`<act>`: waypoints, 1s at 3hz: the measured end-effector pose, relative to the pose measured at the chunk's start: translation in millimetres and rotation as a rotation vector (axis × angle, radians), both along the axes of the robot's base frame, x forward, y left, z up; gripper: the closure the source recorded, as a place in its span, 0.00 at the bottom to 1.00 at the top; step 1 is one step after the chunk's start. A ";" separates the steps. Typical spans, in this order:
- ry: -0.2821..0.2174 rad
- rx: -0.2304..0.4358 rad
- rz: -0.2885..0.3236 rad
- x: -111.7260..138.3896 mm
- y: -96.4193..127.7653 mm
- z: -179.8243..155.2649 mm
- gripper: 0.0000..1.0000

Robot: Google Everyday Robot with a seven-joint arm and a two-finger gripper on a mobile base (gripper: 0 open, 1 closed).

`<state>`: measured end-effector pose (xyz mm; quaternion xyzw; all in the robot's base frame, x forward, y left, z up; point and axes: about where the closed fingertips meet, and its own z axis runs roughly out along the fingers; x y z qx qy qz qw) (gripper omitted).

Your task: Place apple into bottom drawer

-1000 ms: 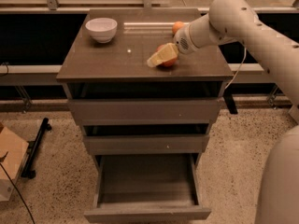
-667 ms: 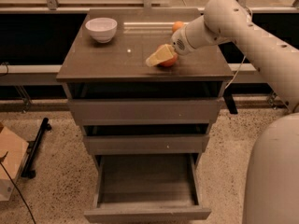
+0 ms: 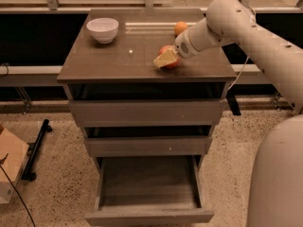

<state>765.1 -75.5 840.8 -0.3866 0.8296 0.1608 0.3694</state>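
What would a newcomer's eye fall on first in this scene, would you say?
The big white arm reaching in from the picture's right, its gripper against the apple on the cabinet top. Below, the bottom drawer stands pulled open. A white bowl sits at the top's back left.

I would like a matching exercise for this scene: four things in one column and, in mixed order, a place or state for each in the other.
Things:
1. bowl
2. orange
3. bottom drawer
4. gripper

Places or states:
A. pulled out, open
B. at the apple, front right of the top
C. back left of the top
D. back right of the top, behind the apple

Pairs: 1-C, 2-D, 3-A, 4-B
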 end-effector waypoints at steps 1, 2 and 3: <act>-0.033 -0.012 0.040 -21.5 -1.2 23.2 0.87; -0.078 0.007 0.128 -62.7 -0.1 53.4 1.00; -0.109 0.011 0.187 -117.3 -3.3 70.4 1.00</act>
